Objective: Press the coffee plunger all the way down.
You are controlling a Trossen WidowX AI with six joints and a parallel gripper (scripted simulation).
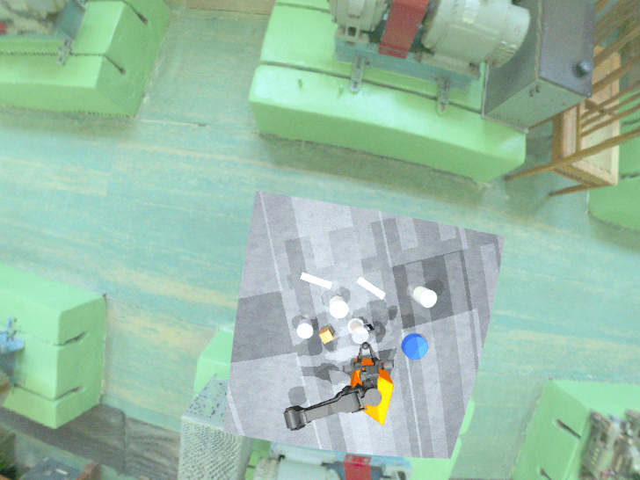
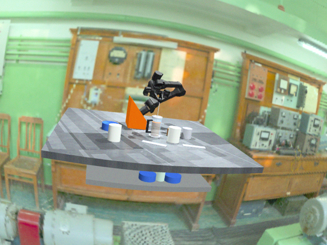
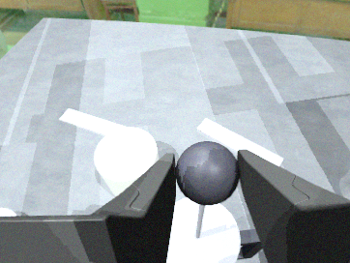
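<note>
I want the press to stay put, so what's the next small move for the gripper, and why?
Probably push straight down, slowly. The gripper is shut on the knob, one finger on each side, and the rod stands well above the lid, so the plunger looks unpressed. A vertical push should keep the press from tipping.

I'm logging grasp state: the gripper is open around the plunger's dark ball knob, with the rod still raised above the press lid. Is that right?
Not quite. The gripper is shut on the plunger knob: in the wrist view both fingers press against the ball's sides with no gap. The rest holds: the thin rod shows between the knob and the white press lid, so the plunger is not yet pressed down.
</note>
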